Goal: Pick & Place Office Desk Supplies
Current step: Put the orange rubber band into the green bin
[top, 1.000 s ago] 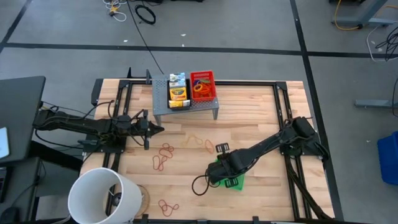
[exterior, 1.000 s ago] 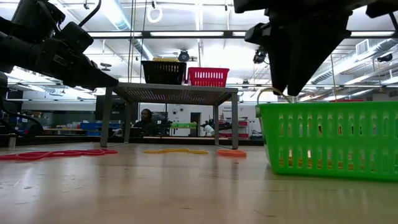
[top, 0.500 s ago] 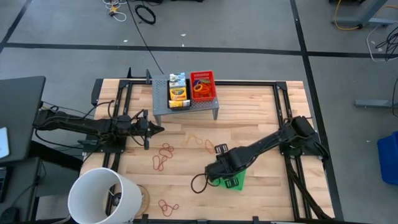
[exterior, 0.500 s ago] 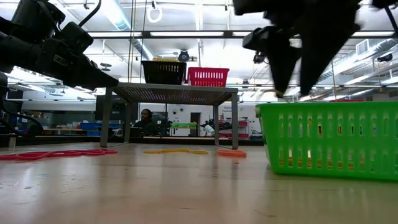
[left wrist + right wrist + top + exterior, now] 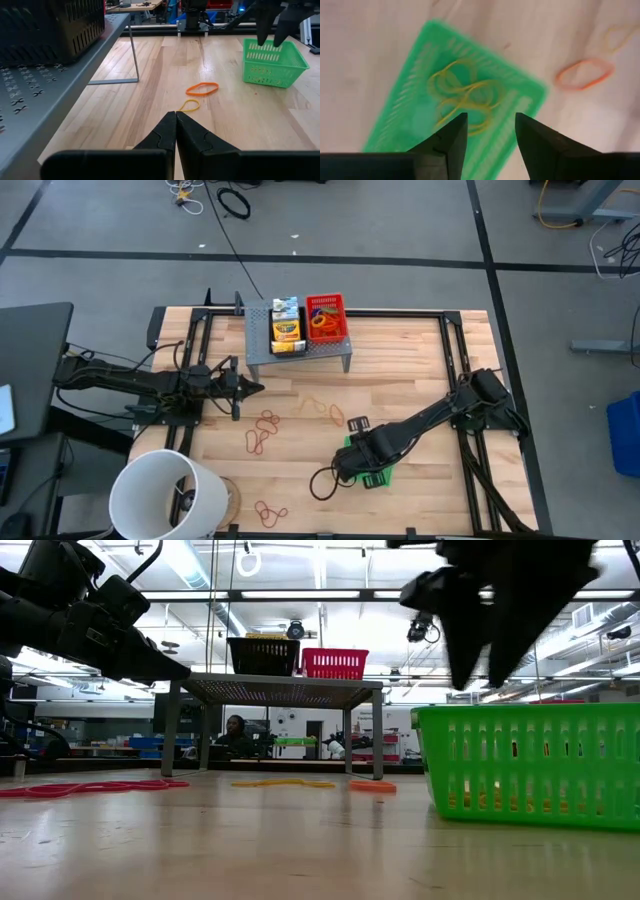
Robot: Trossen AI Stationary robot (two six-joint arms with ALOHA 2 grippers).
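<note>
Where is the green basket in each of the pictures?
High view: green mesh tray sits low and right of middle, mostly hidden under the right tool.
Low view: it stands at the right, tool above it.
Left wrist view: upper right, far across the table.
Right wrist view: fills the middle, yellow rubber bands inside.
Shared landmark: the orange rubber band lying on the wood beside it.

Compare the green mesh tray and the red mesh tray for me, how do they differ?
The green mesh tray sits on the wooden table top under the right gripper, whose fingers are open; the red mesh tray stands up on the grey riser. The green tray holds thin yellowish rubber bands; the red tray holds orange ones. Both are small mesh baskets.
</note>
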